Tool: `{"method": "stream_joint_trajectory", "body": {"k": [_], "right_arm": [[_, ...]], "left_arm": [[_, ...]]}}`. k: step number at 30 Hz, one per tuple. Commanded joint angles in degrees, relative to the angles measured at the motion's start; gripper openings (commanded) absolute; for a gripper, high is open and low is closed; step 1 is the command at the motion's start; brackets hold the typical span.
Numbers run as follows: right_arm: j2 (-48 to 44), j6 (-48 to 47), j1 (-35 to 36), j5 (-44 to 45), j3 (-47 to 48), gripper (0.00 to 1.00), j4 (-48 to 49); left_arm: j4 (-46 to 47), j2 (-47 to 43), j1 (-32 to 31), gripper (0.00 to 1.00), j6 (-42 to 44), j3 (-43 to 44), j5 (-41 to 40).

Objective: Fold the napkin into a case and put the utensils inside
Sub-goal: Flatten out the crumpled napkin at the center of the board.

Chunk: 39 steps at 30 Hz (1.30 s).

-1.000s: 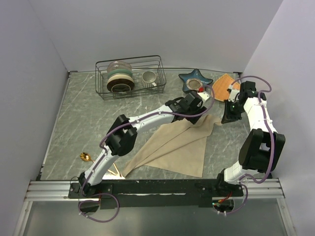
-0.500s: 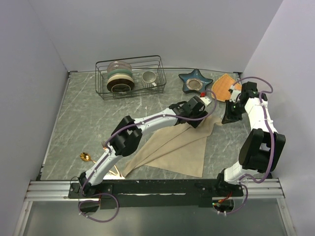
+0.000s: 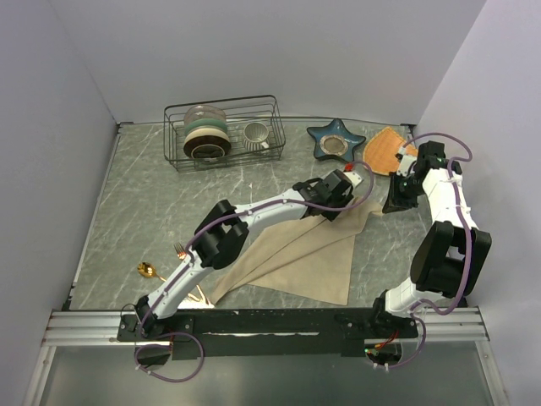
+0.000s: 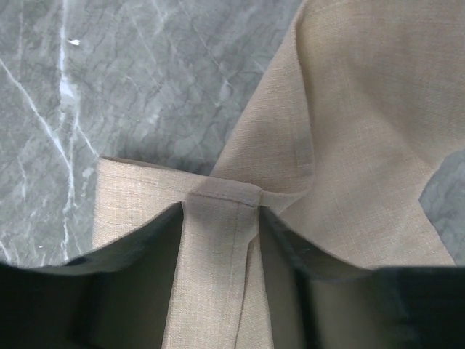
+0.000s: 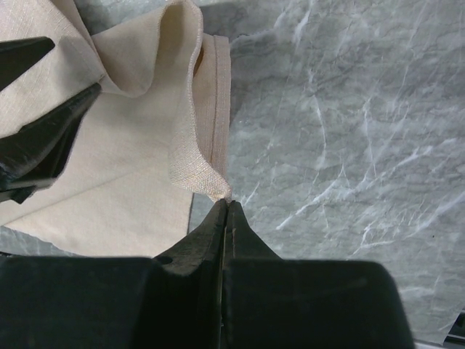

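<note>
The beige napkin (image 3: 304,254) lies in loose folds on the marble table, its far corner reaching toward the right arm. My left gripper (image 3: 340,205) is low over that far end. In the left wrist view its open jaws (image 4: 221,218) straddle a hemmed fold of the napkin (image 4: 349,145), one finger on each side. My right gripper (image 5: 227,203) is shut on the tip of a napkin (image 5: 138,167) corner, lifted a little off the table, and it appears in the top view (image 3: 391,205) too. A gold spoon (image 3: 148,271) and a gold fork (image 3: 179,249) lie at the near left, partly behind the left arm.
A wire rack (image 3: 224,131) with dishes and a mug stands at the back. A blue star-shaped dish (image 3: 336,139) and an orange woven mat (image 3: 385,150) lie at the back right, close behind both grippers. Walls close in the left, back and right.
The left gripper has come down onto the napkin's far end, and its jaws have narrowed. The right gripper has kept its hold and barely moved.
</note>
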Motion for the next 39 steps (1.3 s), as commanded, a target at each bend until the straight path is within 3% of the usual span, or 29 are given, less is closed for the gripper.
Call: {"method": "stream_joint_trajectory", "body": {"k": [1, 6, 8, 14, 16, 39], "right_arm": [[-1.34, -0.70, -0.65, -0.38, -0.02, 0.00, -0.20], [-1.34, -0.79, -0.82, -0.64, -0.11, 0.00, -0.11], [-1.26, -0.70, -0.82, -0.64, -0.20, 0.00, -0.02], [-1.08, -0.79, -0.82, -0.64, -0.28, 0.00, -0.02], [-0.82, -0.70, -0.82, -0.73, -0.11, 0.00, -0.11], [-0.29, -0.88, -1.26, -0.99, 0.15, 0.00, -0.20]], "left_arm": [[1.35, -0.52, 0.94, 0.44, 0.94, 1.25, -1.67], [2.57, -2.37, 2.08, 0.27, 0.86, -0.25, -0.62], [2.14, -2.37, 2.08, 0.26, 0.59, 0.45, 0.69], [2.58, -3.51, 0.94, 0.51, 0.33, 0.10, 4.57], [2.14, -2.90, 0.67, 0.53, 0.42, 0.97, 4.57], [-0.59, 2.99, 0.67, 0.58, 2.09, 5.37, 2.81]]}}
